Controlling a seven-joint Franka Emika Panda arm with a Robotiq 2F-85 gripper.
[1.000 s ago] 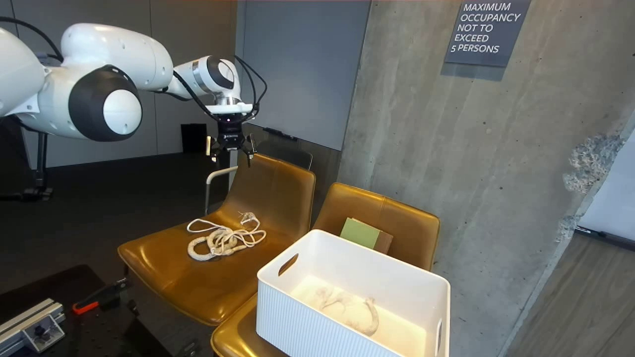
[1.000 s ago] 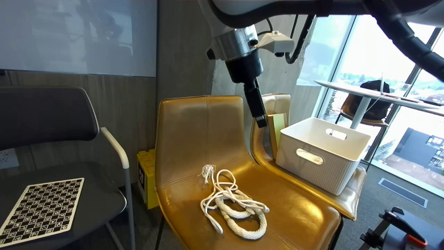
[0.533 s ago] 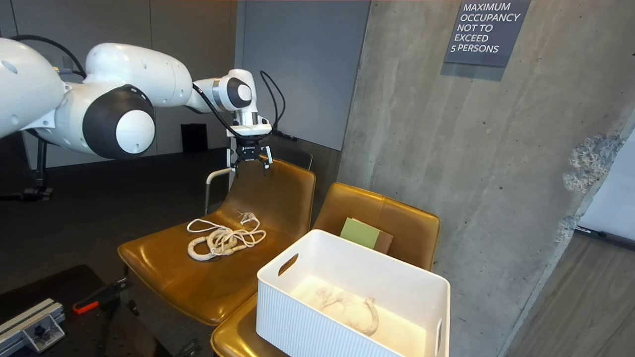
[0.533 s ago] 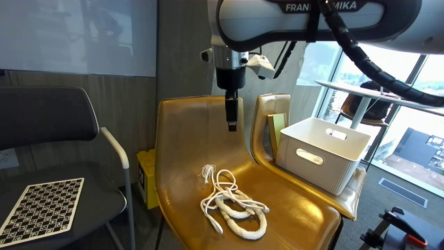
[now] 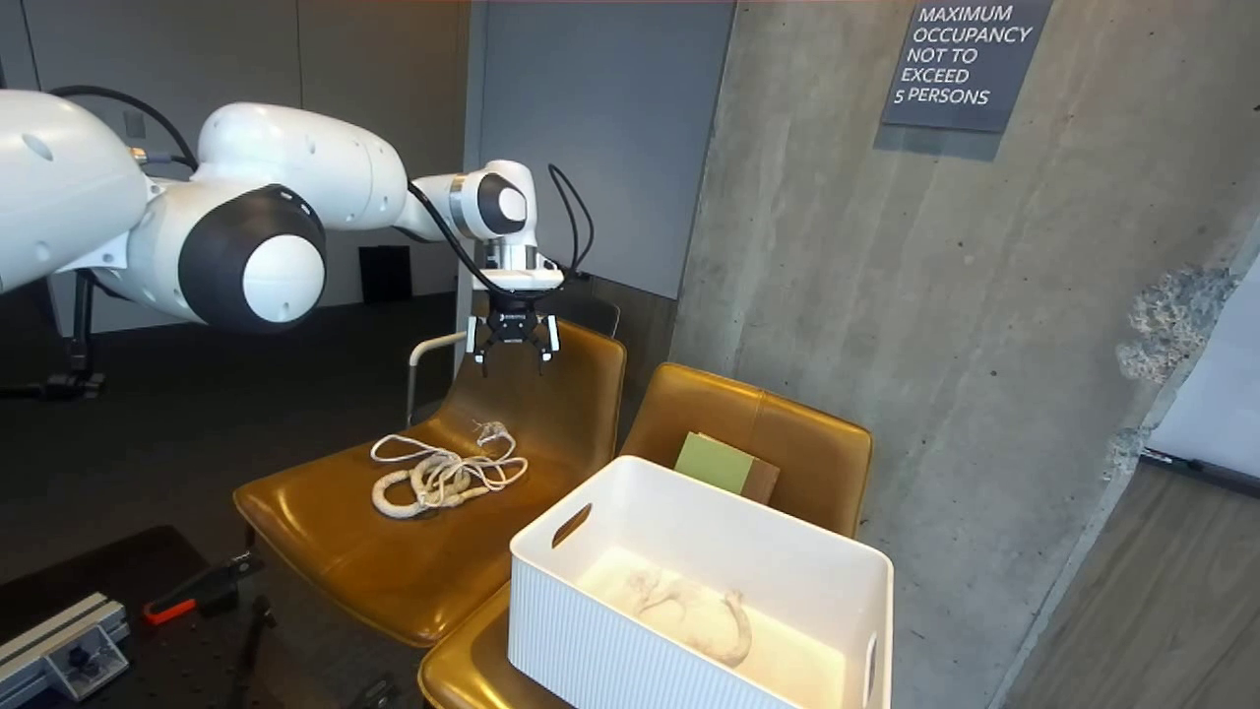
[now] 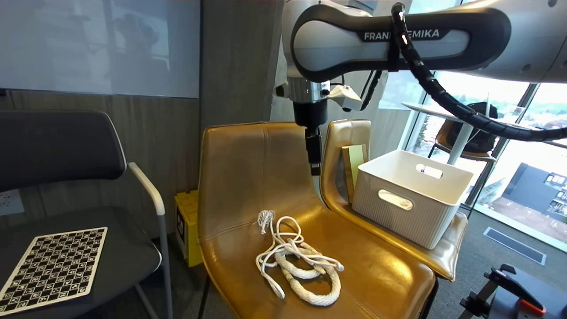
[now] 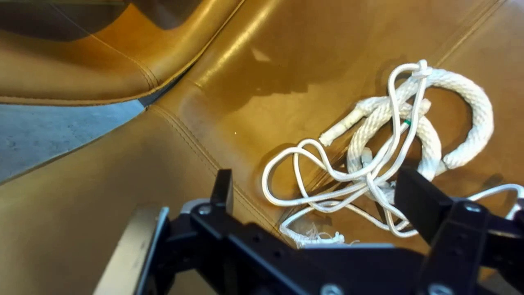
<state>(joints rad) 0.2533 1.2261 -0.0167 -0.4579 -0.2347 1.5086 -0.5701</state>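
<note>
gripper [image 5: 513, 357] lower, braided rope [image 7: 369, 126] below

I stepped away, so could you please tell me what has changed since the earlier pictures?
In an exterior view, the open gripper has moved down and to the picture's right; nothing was taken hold of or let go. The ropes on the chair and the white bin stayed put.

We see glossy, leather-like upholstery on the chair [image 6: 252, 177], coarse braided fibre in the rope [image 7: 483, 117], a smoother weave in the cord [image 7: 348, 178], matt ribbed plastic on the bin [image 6: 392, 226], and rough concrete on the wall [image 5: 886, 315].
</note>
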